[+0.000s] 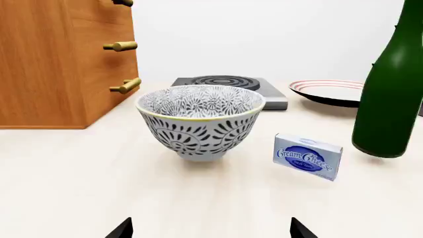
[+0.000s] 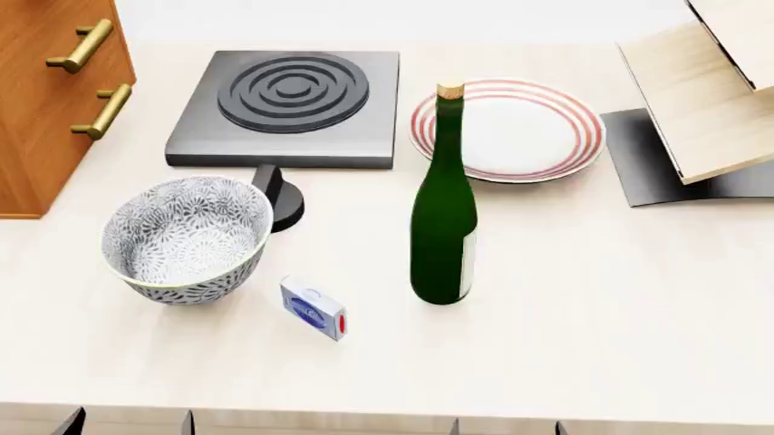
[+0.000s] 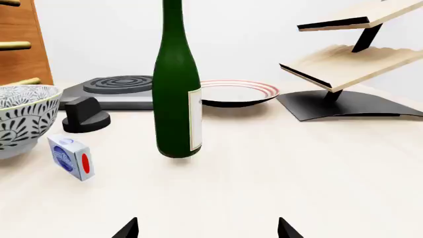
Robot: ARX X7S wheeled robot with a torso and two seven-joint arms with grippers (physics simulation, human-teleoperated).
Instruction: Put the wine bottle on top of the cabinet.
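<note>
The wine bottle [image 2: 443,227], dark green with a tan cork and a pale label, stands upright on the pale table near the middle. It also shows in the right wrist view [image 3: 177,99] and at the edge of the left wrist view [image 1: 391,94]. The cabinet [image 2: 49,91], reddish-brown with brass bar handles, stands at the far left and shows in the left wrist view [image 1: 59,59]. My left gripper [image 1: 211,229] is open and empty, short of the patterned bowl. My right gripper [image 3: 208,229] is open and empty, short of the bottle. In the head view only fingertips show at the near table edge.
A patterned bowl [image 2: 188,237] and a cream cheese box [image 2: 314,308] sit left of the bottle. A black hotplate [image 2: 290,104] with a knob [image 2: 281,195] and a red-rimmed plate [image 2: 508,127] lie behind. A pale wooden slanted rack [image 2: 708,91] stands far right.
</note>
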